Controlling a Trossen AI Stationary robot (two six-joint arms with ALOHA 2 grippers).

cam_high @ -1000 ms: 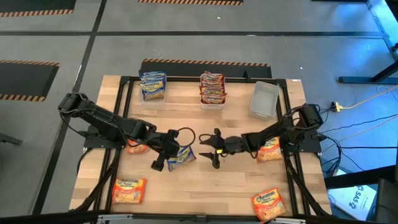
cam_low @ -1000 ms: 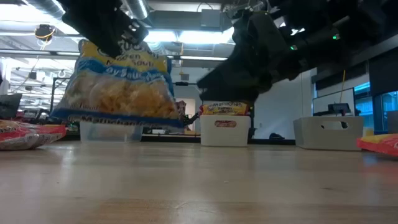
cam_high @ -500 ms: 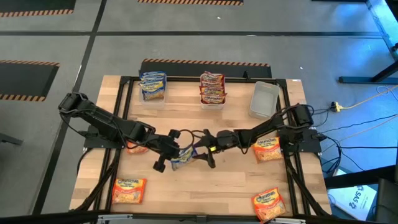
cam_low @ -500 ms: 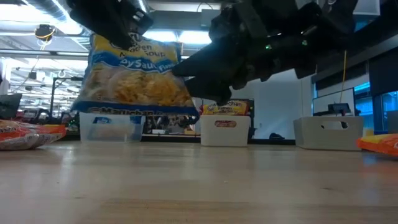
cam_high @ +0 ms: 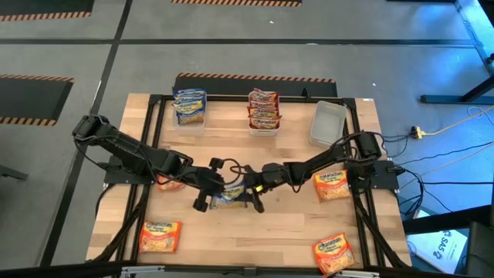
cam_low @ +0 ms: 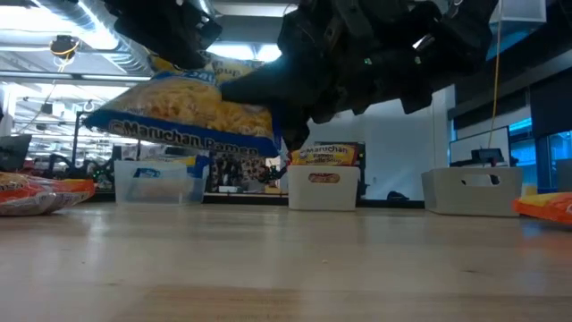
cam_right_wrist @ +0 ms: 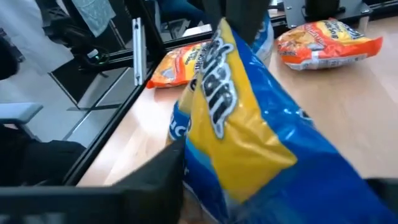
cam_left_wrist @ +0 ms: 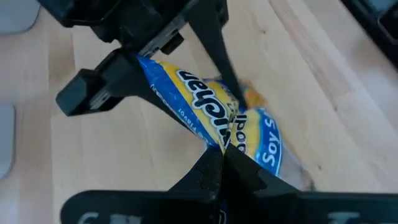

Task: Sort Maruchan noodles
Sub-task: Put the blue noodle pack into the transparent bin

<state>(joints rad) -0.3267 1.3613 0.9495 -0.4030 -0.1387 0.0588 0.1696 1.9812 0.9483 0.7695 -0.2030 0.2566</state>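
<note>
A blue-and-yellow Maruchan noodle packet [cam_high: 228, 194] hangs over the table's middle, clear of the wood, seen tilted in the low view [cam_low: 179, 121]. My left gripper [cam_high: 217, 188] comes from the left and is shut on one end of it. My right gripper [cam_high: 245, 193] comes from the right and is closing around the other end. Orange packets lie flat at the near left [cam_high: 160, 235], near right [cam_high: 333, 253], right [cam_high: 332, 186] and under my left arm [cam_high: 170, 184]. My left gripper pinches one end of the packet between its two shut fingers, slanting down from the table's left. The packet stands out beyond the fingertips, lifted clear and tipped close to level. My right gripper has one finger [cam_left_wrist: 217, 56] on the printed face and the other [cam_left_wrist: 106, 87] on the back, at the packet's other end [cam_left_wrist: 149, 68]. It comes almost level from the table's right. The packet [cam_right_wrist: 249, 137] fills the gap between the fingers.
At the far edge stand a clear bin with blue packets [cam_high: 189, 106], a bin with red packets [cam_high: 263, 110] and an empty clear bin [cam_high: 327, 123]. Bare wood lies in the near middle between the orange packets.
My right gripper has moved toward the table's left, up to the blue packet, and its fingers have narrowed around the packet's free end. The packet, which hung upright below my left gripper, has tipped up to nearly level.
</note>
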